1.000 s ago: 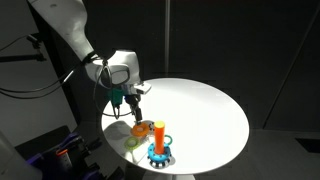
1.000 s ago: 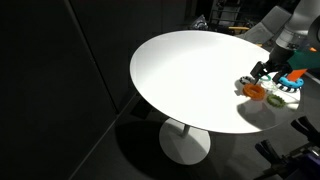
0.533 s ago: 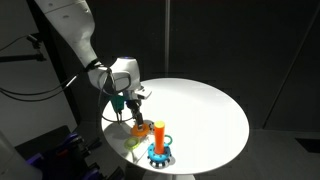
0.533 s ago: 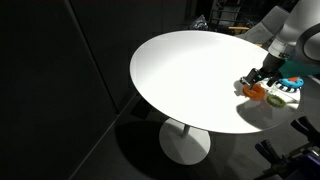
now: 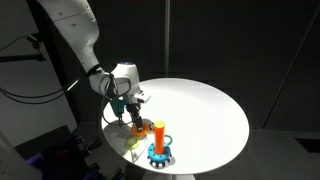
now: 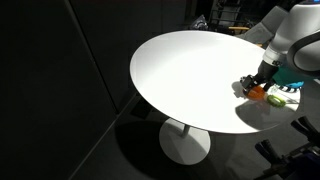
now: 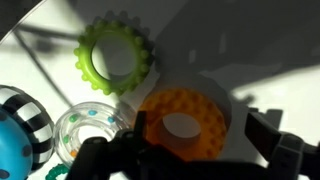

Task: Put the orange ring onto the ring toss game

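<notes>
The orange ring (image 7: 206, 128) is thick and bumpy and lies flat on the white table; it also shows in both exterior views (image 5: 140, 128) (image 6: 256, 92). My gripper (image 7: 200, 145) is open and low over the ring, one finger on each side of it, also in both exterior views (image 5: 129, 113) (image 6: 263, 82). The ring toss game (image 5: 159, 142), an orange peg on a blue base, stands upright just beside the ring near the table edge. In an exterior view my gripper mostly hides the game.
A yellow-green toothed ring (image 7: 96, 62) (image 5: 133, 144) lies near the orange one. A clear ring with beads (image 7: 70, 135) and a blue round thing with black-white stripes (image 7: 18, 125) lie close by. The round white table (image 6: 190, 70) ends just past the toys.
My gripper has come down and slightly toward the orange ring, from above it to around it. The toys have not moved.
</notes>
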You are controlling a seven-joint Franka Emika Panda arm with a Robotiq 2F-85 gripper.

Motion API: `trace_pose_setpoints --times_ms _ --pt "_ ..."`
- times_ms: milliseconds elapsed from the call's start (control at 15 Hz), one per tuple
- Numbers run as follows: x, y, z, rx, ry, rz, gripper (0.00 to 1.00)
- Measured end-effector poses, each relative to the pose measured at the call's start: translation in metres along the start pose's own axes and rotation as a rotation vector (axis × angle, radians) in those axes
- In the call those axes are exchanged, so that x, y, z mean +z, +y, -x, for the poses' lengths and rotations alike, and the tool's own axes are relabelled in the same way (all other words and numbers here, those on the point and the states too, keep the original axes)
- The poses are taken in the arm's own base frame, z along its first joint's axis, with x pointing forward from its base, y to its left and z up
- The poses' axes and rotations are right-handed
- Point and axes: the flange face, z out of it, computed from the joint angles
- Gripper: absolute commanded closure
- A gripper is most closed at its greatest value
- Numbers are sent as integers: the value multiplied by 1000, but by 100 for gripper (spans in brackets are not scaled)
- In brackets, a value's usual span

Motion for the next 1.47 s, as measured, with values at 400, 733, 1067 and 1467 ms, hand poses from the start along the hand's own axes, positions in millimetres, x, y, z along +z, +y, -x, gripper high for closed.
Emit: trace_pose_setpoints --times_ms 400,733,1067,1467 --pt "1 -4 -2 -9 5 6 0" --pt "-2 -8 -5 -12 15 3 0" --pt "-2 -13 -6 -21 19 3 0" --pt "2 -19 -8 -31 18 6 16"
